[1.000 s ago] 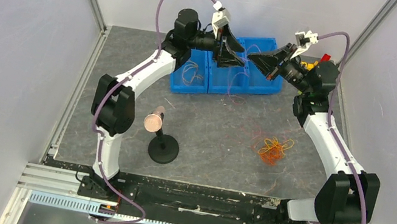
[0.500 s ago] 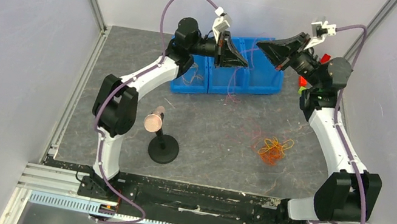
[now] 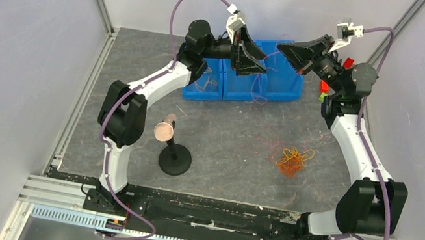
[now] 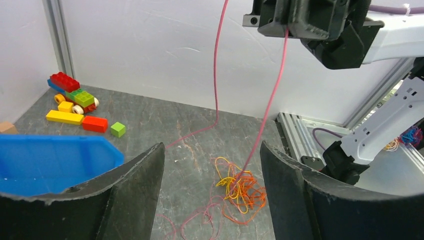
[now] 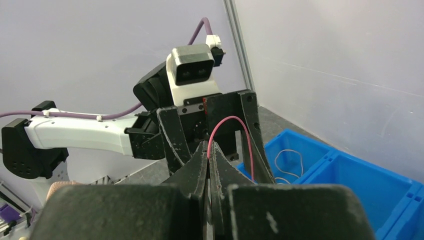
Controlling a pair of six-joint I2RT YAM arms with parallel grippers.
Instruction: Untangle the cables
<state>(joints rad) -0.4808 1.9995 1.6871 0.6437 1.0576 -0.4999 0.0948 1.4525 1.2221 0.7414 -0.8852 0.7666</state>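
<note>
A tangle of orange and yellow cables [image 3: 292, 160] lies on the grey floor right of centre, with loose red-pink loops beside it. It also shows in the left wrist view [image 4: 240, 187]. My right gripper [image 3: 280, 48] is raised over the blue bins and is shut [image 5: 209, 144] on a red-pink cable [image 5: 230, 120]. That cable hangs down from it [image 4: 270, 100] into the tangle, with a second strand [image 4: 216, 75] reaching the floor. My left gripper [image 3: 262, 66] faces the right one, close by, open and empty [image 4: 211, 146].
Blue bins [image 3: 282, 86] stand at the back; the left one holds a thin pale wire [image 5: 287, 160]. A black stand with a copper disc [image 3: 174, 156] is left of centre. Toy bricks [image 4: 75, 100] lie at the back right corner. Walls enclose three sides.
My right gripper has risen, lifting the red-pink cable. The left gripper has shifted slightly. The tangle has stayed in place.
</note>
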